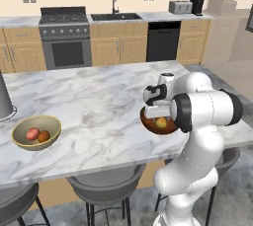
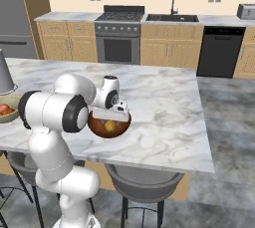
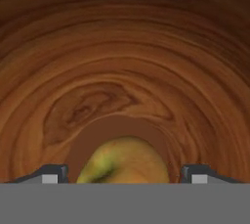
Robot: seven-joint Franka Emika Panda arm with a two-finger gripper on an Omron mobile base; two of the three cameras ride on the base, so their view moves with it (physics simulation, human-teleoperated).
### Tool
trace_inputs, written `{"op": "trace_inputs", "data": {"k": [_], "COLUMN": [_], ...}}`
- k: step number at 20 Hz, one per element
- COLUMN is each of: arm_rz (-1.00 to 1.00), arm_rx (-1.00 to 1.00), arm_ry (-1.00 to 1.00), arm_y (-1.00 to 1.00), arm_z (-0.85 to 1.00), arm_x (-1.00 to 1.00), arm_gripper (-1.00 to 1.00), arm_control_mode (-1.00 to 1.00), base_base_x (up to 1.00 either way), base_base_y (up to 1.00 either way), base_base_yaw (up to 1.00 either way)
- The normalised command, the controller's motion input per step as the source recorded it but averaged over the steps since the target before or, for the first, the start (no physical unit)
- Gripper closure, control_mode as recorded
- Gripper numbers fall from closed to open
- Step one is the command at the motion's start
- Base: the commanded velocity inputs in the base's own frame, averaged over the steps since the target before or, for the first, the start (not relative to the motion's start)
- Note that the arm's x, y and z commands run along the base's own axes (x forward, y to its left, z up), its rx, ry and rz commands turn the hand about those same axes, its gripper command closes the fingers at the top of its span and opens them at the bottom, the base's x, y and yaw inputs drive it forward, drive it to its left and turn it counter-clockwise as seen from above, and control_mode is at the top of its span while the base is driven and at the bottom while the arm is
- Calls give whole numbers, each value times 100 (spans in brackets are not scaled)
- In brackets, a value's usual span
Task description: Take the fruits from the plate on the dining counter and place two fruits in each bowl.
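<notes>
1. From the left base view, the tan-yellow bowl (image 1: 36,132) on the dining counter (image 1: 99,101) holds a red fruit (image 1: 32,133) and an orange fruit (image 1: 44,136). The gripper (image 1: 157,113) is lowered into the reddish-brown bowl (image 1: 159,125), above a yellow-green fruit (image 1: 161,122).
2. From the right base view, the reddish-brown bowl (image 2: 109,125) holds a yellow-green fruit (image 2: 110,126).
3. Inside the bowl, in the hand view, the jaws stand apart, with the yellow-green fruit (image 3: 126,162) between the fingertips (image 3: 52,174), not clamped.
</notes>
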Motion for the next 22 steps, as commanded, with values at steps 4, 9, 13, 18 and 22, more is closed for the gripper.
{"op": "trace_inputs", "data": {"k": [4,9,13,18,22], "arm_rz": [-4,-10,-2,-7,-5], "arm_rx": [0,0,0,0,0], "arm_ry": [0,0,0,-2,-5], "arm_y": [0,0,-2,0,0], "arm_z": [9,78,100,98,99], "arm_x": [-4,-30,-76,-100,-98], "arm_gripper": [-100,-100,-100,-100,-100], "arm_control_mode": [-100,-100,-100,-100,-100], "base_base_x": [0,0,0,0,0], "base_base_y": [0,0,0,0,0], "base_base_yaw": [0,0,0,0,0]}}
